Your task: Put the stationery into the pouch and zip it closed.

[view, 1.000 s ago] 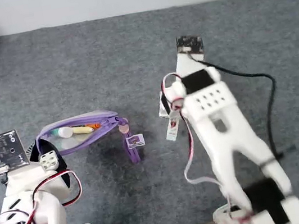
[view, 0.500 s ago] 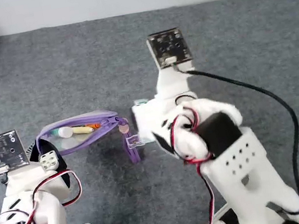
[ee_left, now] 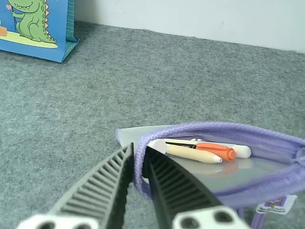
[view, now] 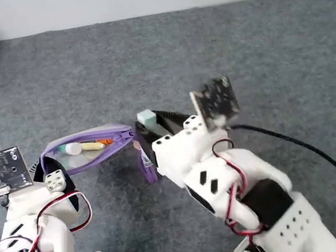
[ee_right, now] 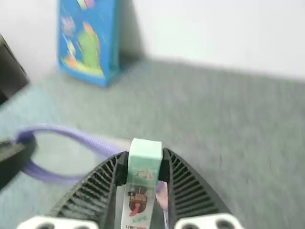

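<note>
Grey carpet (view: 257,41) in the high view carries the open pouch (view: 96,155), the right gripper (view: 148,122) just beside its zipper end; the left wrist view shows the left gripper (ee_left: 137,157) pinching the pouch rim beside the pens (ee_left: 205,150) inside; the right wrist view shows the right gripper clamped on the eraser (ee_right: 143,164), near the pouch.

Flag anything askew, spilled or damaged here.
Nothing stands out. The left end effector pinches the purple pouch by its rim, holding the mouth open, with pens lying inside. The right end effector grips a green eraser close beside the pouch. No spill or damage visible.
</note>
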Robot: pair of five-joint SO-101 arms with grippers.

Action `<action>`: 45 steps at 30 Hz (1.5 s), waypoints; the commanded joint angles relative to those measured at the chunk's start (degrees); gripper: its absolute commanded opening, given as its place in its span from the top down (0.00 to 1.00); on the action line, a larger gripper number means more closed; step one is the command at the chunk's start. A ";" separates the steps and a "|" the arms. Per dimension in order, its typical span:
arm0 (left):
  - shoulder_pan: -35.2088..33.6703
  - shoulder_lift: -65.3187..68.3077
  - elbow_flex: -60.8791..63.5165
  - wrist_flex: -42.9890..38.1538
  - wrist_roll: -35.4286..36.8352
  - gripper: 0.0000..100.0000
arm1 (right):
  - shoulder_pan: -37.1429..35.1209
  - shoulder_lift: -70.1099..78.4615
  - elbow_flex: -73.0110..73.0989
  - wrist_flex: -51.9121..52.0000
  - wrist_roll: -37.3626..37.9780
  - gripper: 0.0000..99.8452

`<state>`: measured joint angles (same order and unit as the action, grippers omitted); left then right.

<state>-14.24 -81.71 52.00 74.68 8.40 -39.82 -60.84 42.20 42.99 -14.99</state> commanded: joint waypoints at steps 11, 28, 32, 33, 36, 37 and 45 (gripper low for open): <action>0.26 0.44 -0.22 -1.67 0.35 0.99 | -11.47 -2.95 14.51 -41.01 0.79 0.99; 0.00 0.53 0.66 -2.02 0.35 0.99 | -11.30 24.13 21.10 -75.12 7.74 0.99; 0.09 0.44 0.66 -2.02 0.35 0.99 | -11.12 24.75 21.19 -72.22 7.30 0.99; 0.09 0.44 0.66 -2.02 0.35 0.99 | -11.21 24.40 21.19 -70.73 7.30 0.98; 0.09 0.44 0.66 -2.02 0.35 0.99 | -11.30 24.22 21.10 -66.77 7.21 0.90; 0.09 0.44 0.66 -2.02 0.35 0.99 | -11.30 24.22 21.10 -66.07 7.21 0.87; 0.09 0.44 0.66 -2.02 0.35 0.99 | -11.38 24.13 21.01 -65.45 7.21 0.83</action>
<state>-14.07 -81.71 52.62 74.07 8.40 -51.52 -36.13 63.91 -23.03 -7.87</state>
